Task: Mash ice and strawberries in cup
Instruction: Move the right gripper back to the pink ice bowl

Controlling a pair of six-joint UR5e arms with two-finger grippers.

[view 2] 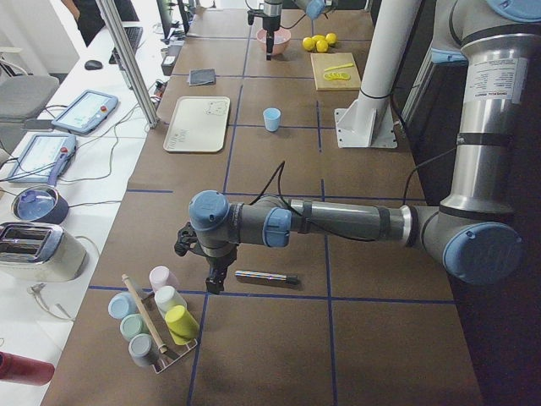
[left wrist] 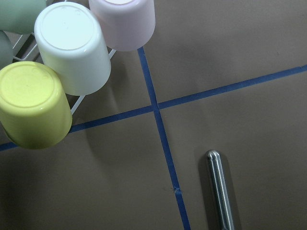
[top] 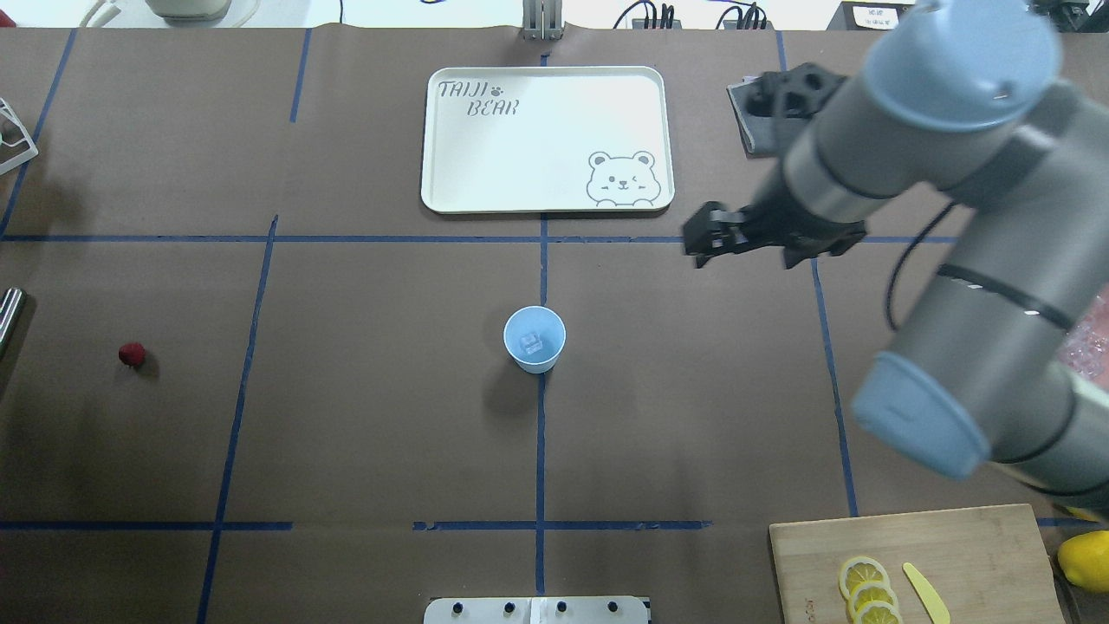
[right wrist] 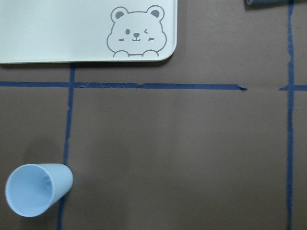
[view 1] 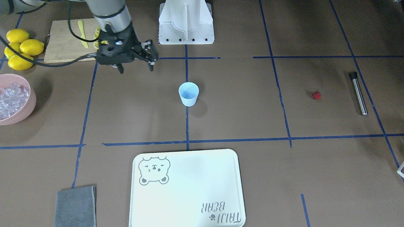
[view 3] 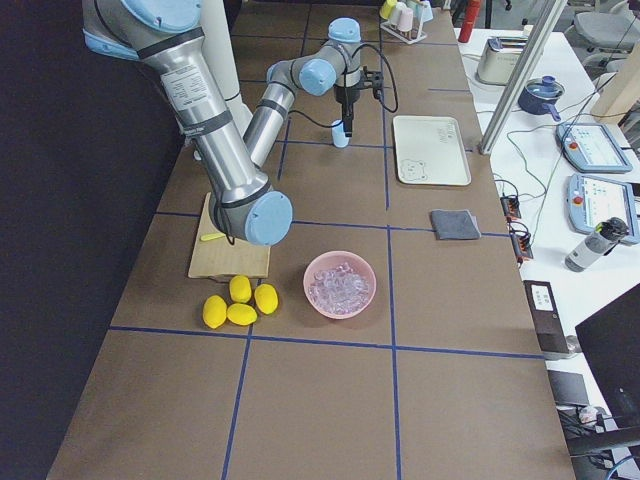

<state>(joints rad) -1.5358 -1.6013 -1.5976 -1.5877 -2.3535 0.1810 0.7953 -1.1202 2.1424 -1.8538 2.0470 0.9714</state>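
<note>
From the cup [view 1: 188, 93], the strawberry [view 1: 316, 95] lies well off toward the left fingers [view 2: 215, 279], which are open; right fingers [view 1: 151, 61] gape, empty

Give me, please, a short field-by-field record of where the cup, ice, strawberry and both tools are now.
cup: upright at table centre, no tool touching it
contents: what looks like one ice cube, no berry
ice: piled in the pink bowl, robot's right side
strawberry: on the table, robot's left side, near the metal rod
right tool: open, empty, away from the cup
left tool: beside the metal rod; open
</note>
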